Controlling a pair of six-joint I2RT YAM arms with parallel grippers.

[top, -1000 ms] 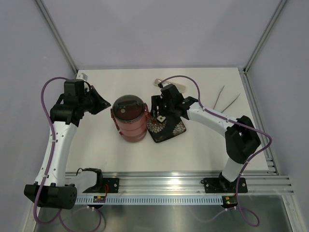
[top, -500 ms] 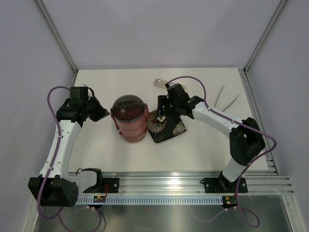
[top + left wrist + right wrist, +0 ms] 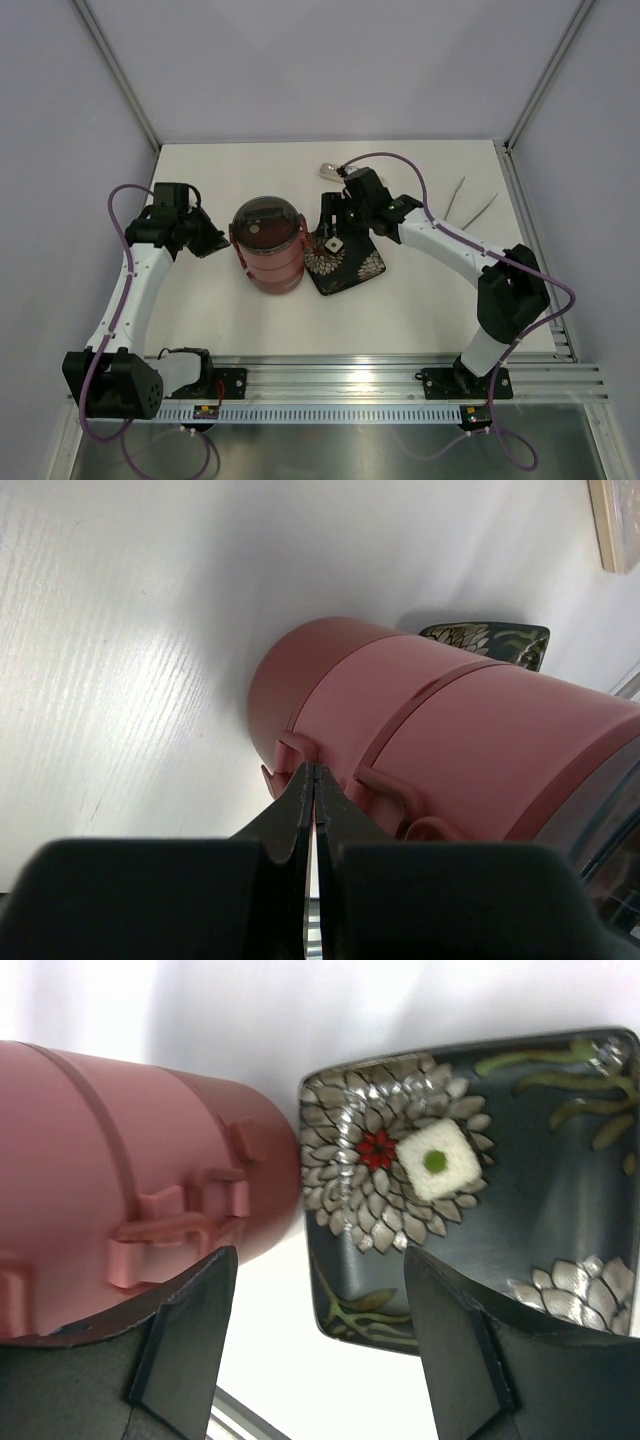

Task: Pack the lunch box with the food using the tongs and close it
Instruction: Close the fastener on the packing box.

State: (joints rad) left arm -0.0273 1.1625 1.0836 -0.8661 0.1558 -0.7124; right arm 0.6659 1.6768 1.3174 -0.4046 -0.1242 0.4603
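Observation:
The lunch box (image 3: 268, 246) stands stacked as a dusty-red tower with a dark lid on top. In the left wrist view its side (image 3: 450, 740) shows pink clasps. My left gripper (image 3: 224, 243) is shut, and its tips (image 3: 315, 772) rest against a clasp on the box's left side with nothing between them. Over the far part of the black flowered plate (image 3: 350, 265), my right gripper (image 3: 334, 228) is open and holds nothing (image 3: 320, 1305). The tongs (image 3: 470, 205) lie at the far right of the table. A piece of food shows.
A small white square with a green dot (image 3: 437, 1160) sits on the plate (image 3: 520, 1220). The lunch box (image 3: 120, 1160) almost touches the plate's left edge. A translucent oblong case (image 3: 329, 170) lies behind the right gripper. Purple cables loop over both arms.
The left arm has pulled in and lowered, bringing its shut gripper against the lunch box's left side. The right gripper shifted slightly toward the back over the plate.

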